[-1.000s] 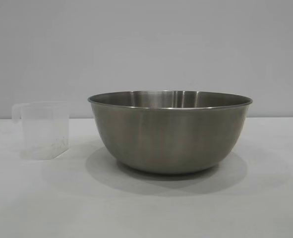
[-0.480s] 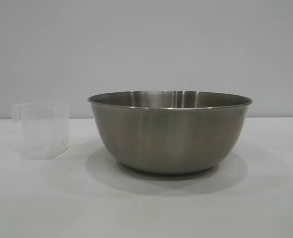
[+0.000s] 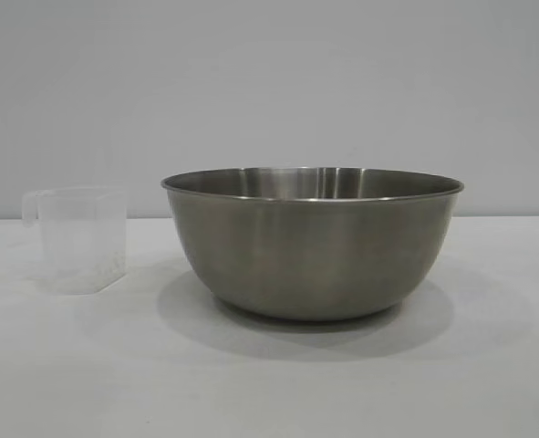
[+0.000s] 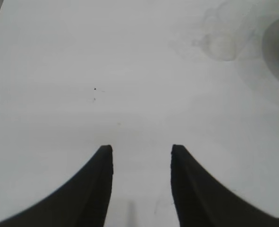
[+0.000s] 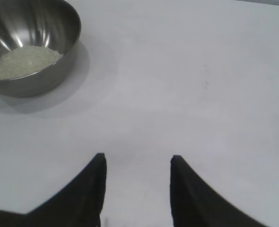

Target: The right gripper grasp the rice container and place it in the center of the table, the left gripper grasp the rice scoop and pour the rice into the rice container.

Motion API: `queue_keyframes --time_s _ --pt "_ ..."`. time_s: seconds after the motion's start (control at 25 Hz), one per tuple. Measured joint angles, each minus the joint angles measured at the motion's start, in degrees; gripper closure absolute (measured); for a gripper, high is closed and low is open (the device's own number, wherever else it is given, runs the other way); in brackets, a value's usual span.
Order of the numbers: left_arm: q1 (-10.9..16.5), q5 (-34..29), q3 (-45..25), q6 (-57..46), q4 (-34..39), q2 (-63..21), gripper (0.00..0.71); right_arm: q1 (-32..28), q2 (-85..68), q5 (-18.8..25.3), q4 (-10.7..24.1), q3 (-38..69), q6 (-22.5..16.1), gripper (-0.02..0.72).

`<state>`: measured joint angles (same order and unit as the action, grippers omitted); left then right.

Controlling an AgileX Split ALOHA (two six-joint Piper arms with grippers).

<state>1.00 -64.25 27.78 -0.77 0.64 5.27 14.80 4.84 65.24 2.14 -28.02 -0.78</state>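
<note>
Rice (image 5: 26, 61) covers the bottom of the rice container (image 3: 312, 242) (unmarked); rice scoop (image 3: 77, 239) beside.

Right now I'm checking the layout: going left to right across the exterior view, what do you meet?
The rice scoop, standing upright on the table → a bare gap → the rice container.

Support surface: a plain white table (image 3: 488, 365), seen flat and matte in all views. Two items are seen resting directly on it. The rice container (image 3: 312, 242) is set upright near the middle, a soft shadow being cast around its base. The rice scoop (image 3: 79, 239) is stood upright to its left, apart from it, not touching. A few small dark specks (image 4: 95, 89) are noted on the surface.
</note>
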Motion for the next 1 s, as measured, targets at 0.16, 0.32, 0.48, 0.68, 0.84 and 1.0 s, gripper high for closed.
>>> queue_keyframes --time_s 0.16,0.32,0.48,0.68,0.84,1.0 --pt "0.0 0.0 -0.1 0.5 0.0 -3.4 0.469 0.0 0.0 0.0 0.0 0.0 0.0 0.409" --pt "0.0 0.1 -0.1 0.9 0.0 -6.2 0.469 0.0 -0.1 -0.1 0.0 0.1 0.0 0.409" --pt "0.0 0.1 -0.1 1.0 0.0 -6.3 0.469 0.0 -0.1 -0.1 0.0 0.1 0.0 0.409" --pt "0.0 0.1 -0.1 1.0 0.0 -6.3 0.469 0.0 -0.1 -0.1 0.0 0.1 0.0 0.409" --pt "0.0 0.1 -0.1 1.0 0.0 -6.3 0.469 0.0 -0.1 -0.1 0.0 0.1 0.0 0.409" --pt "0.0 0.1 -0.1 1.0 0.0 -6.3 0.469 0.0 -0.1 -0.1 0.0 0.1 0.0 0.409"
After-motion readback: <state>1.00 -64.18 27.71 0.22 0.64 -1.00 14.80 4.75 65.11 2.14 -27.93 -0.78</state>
